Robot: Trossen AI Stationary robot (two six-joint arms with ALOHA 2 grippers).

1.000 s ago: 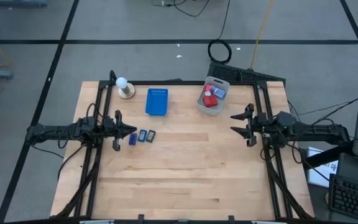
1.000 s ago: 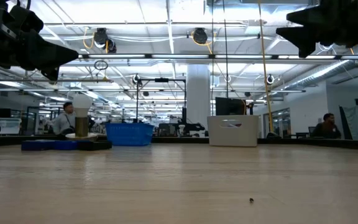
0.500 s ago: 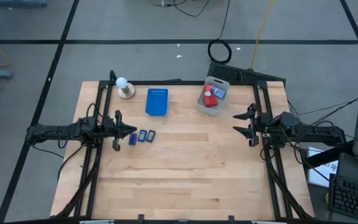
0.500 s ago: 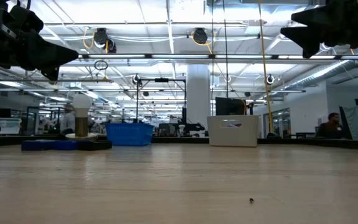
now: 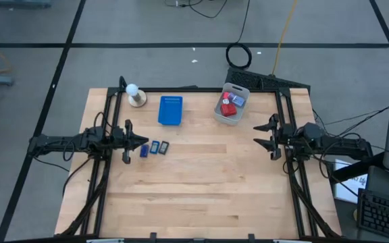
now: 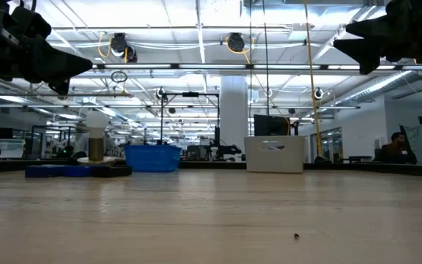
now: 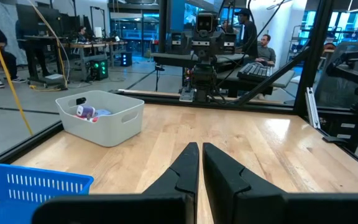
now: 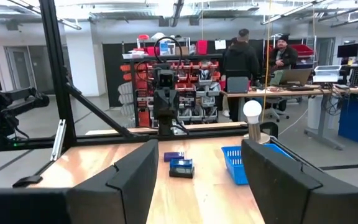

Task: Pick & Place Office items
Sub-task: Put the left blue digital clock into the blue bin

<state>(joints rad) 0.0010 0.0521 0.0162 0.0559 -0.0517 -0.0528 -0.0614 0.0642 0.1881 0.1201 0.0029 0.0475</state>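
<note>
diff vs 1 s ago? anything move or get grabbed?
Only the right gripper moved: it drew back a little toward the table's right edge, jaws open and empty throughout. Nothing was taken or released. The left gripper stays shut beside the three small dark-blue and grey rectangles. The blue tray, white bin of pieces and white ball on its base are unchanged.

Two matte black jointed arms on black tube frames, left gripper [image 5: 142, 143] had slim tapered dark fingers, right gripper [image 5: 263, 136] had broad angular black fingers, thin black cables trailed behind.
</note>
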